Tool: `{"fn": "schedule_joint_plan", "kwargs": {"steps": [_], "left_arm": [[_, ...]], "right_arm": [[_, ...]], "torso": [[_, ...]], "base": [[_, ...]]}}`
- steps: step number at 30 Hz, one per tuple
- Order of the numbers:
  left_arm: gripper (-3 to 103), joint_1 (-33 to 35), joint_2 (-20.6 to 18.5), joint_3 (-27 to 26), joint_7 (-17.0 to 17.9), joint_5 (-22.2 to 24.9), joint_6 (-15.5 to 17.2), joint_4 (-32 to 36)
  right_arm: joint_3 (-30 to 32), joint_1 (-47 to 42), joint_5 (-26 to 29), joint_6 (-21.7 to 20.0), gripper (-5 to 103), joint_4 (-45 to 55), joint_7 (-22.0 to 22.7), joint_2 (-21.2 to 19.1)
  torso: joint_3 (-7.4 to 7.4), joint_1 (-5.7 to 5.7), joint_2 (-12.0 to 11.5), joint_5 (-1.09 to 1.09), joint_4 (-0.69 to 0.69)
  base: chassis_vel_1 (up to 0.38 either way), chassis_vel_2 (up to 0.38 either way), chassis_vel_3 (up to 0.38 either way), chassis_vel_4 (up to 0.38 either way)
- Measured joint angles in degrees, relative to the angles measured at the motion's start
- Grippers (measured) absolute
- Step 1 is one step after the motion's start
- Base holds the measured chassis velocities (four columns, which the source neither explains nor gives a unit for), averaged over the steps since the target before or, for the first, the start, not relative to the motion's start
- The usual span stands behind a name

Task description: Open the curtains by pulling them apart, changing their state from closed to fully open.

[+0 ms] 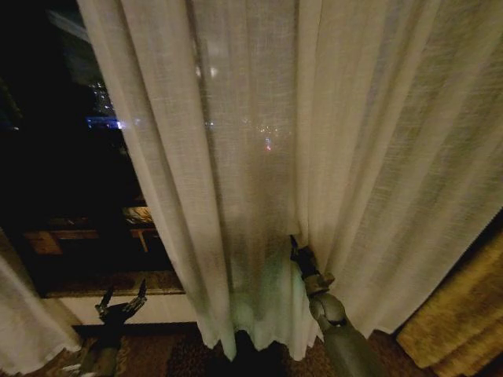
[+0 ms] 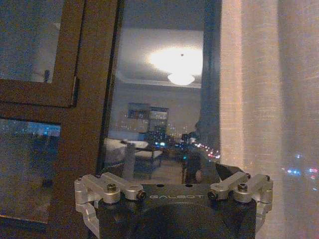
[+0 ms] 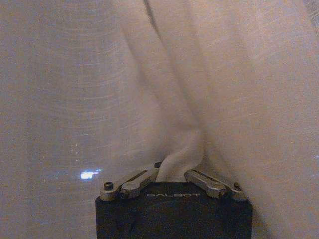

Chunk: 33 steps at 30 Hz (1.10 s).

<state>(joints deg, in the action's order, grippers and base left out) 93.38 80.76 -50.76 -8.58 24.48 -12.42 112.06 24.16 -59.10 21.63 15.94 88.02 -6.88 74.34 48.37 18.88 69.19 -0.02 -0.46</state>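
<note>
While a dark gap is seen at the left, a fold of the curtains (image 1: pixel 259 157) is grasped by the right claw (image 1: pixel 297 253).
In the right wrist view the cream fabric (image 3: pixel 179 159) is pinched between the fingers; the left claw (image 1: pixel 122 302) is held released, low before the windowsill (image 1: pixel 110 284), apart from the fabric.

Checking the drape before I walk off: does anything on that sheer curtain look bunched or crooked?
Yes. The sheer curtain is gathered into a bunch low down, where the right hand pinches a fold. Its hem puckers there and its left edge slants. The left hand hangs open near the window sill.
</note>
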Motion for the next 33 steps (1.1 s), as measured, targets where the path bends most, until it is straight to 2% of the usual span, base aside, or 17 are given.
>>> {"fn": "schedule_joint_plan", "kwargs": {"steps": [7,16,33], "left_arm": [[100,0.00,0.00,0.00,0.00,0.00,0.00,0.00],[100,0.00,0.00,0.00,0.00,0.00,0.00,0.00],[100,0.00,0.00,0.01,0.00,0.00,0.00,0.00]], "right_arm": [[0.06,-0.04,-0.08,-0.11,0,-0.16,-0.18,0.01],[0.44,-0.09,0.18,-0.12,0,-0.18,-0.30,-0.19],[0.72,-0.25,0.33,0.02,0,-0.42,-1.30,-0.19]], "torso": [[0.00,0.00,0.00,0.02,0.00],[0.00,0.00,0.00,0.02,0.00],[0.00,0.00,0.00,0.02,0.00]], "base": [[-0.052,-0.045,0.033,0.053],[-0.167,-0.165,0.175,0.158],[-0.315,-0.309,0.313,0.319]]}}
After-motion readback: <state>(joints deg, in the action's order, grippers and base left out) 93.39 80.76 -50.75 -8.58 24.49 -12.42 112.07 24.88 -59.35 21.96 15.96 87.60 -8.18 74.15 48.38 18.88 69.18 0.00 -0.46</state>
